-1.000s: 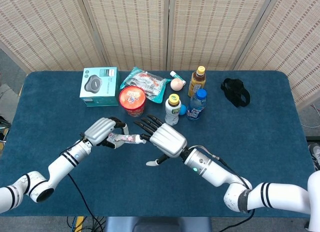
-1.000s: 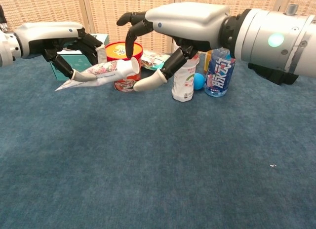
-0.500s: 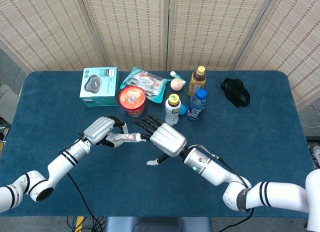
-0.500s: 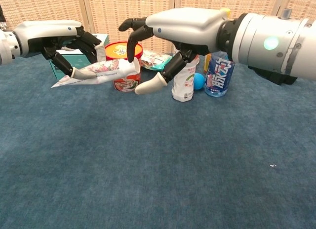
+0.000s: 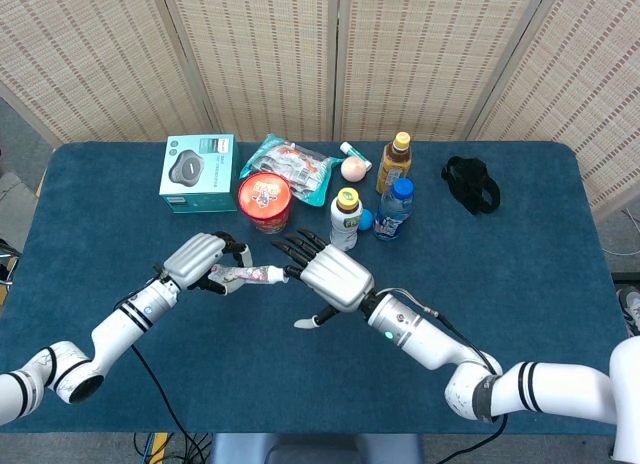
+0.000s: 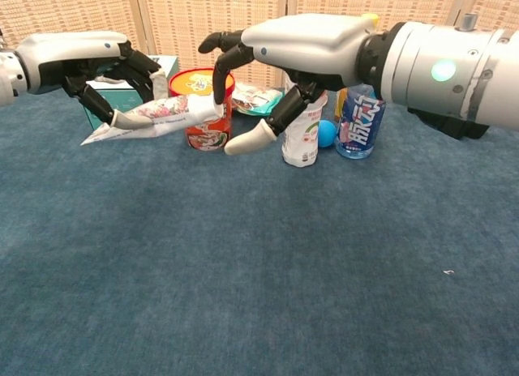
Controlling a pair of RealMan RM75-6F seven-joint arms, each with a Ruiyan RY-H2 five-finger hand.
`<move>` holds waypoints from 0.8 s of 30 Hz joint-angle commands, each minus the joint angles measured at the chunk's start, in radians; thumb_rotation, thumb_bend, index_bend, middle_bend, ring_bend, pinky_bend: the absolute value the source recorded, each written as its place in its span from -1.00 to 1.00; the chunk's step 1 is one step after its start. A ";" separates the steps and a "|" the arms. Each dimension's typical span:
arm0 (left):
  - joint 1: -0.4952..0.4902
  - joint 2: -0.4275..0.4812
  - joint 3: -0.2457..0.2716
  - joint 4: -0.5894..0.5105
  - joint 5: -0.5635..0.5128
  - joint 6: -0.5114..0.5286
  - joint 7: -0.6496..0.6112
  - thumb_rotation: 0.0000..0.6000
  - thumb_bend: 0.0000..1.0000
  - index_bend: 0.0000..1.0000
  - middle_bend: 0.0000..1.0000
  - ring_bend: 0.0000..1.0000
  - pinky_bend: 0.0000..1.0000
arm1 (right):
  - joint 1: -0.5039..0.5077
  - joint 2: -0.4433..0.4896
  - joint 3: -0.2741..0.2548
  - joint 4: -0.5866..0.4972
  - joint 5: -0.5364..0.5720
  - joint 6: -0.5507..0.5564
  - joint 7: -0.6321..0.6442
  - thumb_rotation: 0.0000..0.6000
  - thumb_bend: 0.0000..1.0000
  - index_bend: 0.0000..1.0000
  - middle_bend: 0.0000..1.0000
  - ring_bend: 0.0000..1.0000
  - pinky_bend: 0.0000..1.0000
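Above the middle of the blue table (image 5: 520, 284), the left hand (image 5: 203, 261) grips a printed tube (image 6: 158, 114) off the cloth; the right hand (image 5: 330, 276) hovers at its cap end, fingers (image 6: 220, 56) spread and curled, holding nothing; a red cup (image 5: 264, 201) stands behind.
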 commanded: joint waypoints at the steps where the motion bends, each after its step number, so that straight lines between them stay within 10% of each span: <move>1: -0.001 -0.003 0.002 0.002 0.001 -0.002 0.000 1.00 -0.03 0.30 0.19 -0.18 -0.51 | 0.003 -0.007 0.003 0.001 -0.008 0.004 0.014 -0.11 -1.00 -0.32 -1.00 -1.00 -1.00; 24: -0.001 -0.002 0.010 0.009 0.012 0.009 -0.020 1.00 -0.03 0.30 0.20 -0.18 -0.51 | 0.023 -0.030 -0.004 0.029 0.017 -0.005 -0.007 -0.11 -1.00 -0.32 -1.00 -1.00 -1.00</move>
